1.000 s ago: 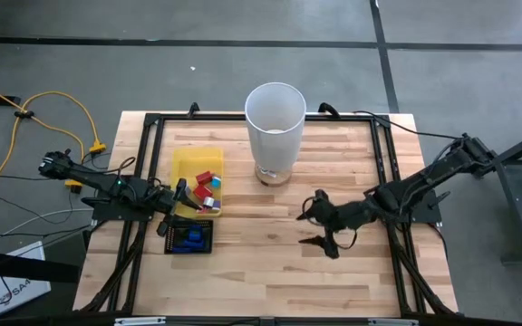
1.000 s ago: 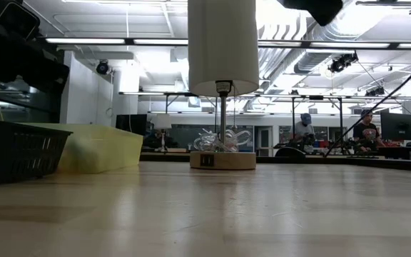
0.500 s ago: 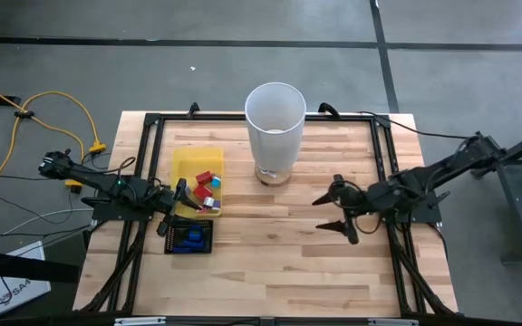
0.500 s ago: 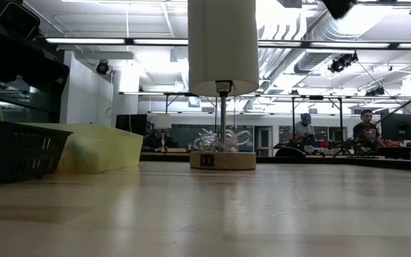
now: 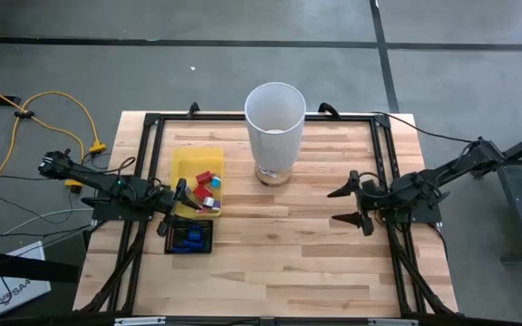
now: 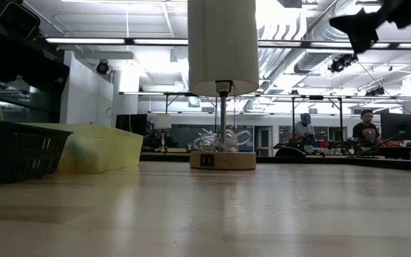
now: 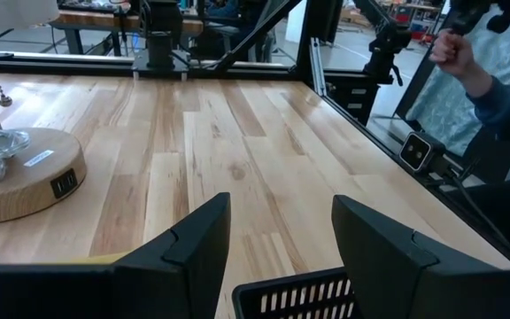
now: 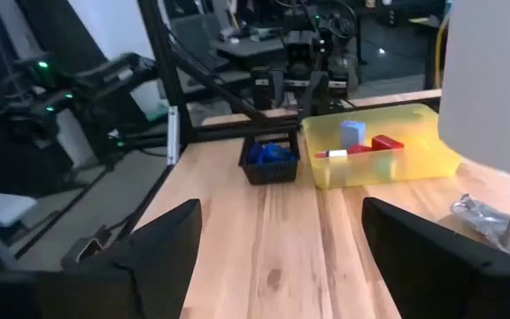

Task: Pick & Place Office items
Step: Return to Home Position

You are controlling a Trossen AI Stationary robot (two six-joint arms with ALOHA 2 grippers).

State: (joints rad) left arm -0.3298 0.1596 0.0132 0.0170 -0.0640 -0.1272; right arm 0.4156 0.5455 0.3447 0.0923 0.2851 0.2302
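The office items [image 5: 208, 186] lie in two trays on the left-arm side of the tall white lamp [image 5: 275, 122]. Red, blue and white bits sit in the yellow tray [image 5: 188, 161] just beside the lamp. A little heap of blue bits [image 5: 188, 238] fills the black mesh tray [image 5: 168, 237], a bit farther from the lamp and toward the front of the table [image 5: 270, 267]. I see no items loose on the wood. The pieces look tiny, light and hard, like plastic blocks, so I think they will not squash or break. Their smooth sides may slip, though. The best hold is likely across two flat sides, coming straight down, because the tray walls stand close and the pieces lie bunched up. The left gripper [image 5: 183, 194] hangs over the corner of the yellow tray farthest from the lamp, with its fingers about half open and nothing in them. The right gripper [image 5: 345, 206] is on the other side of the lamp, near the black rails [image 5: 383, 154]. It is up off the wood, wide open and empty too. The bare wood in front of the lamp gives lots of room to move. The tight spots are the lamp itself, the tray walls and the rails along the table edges.
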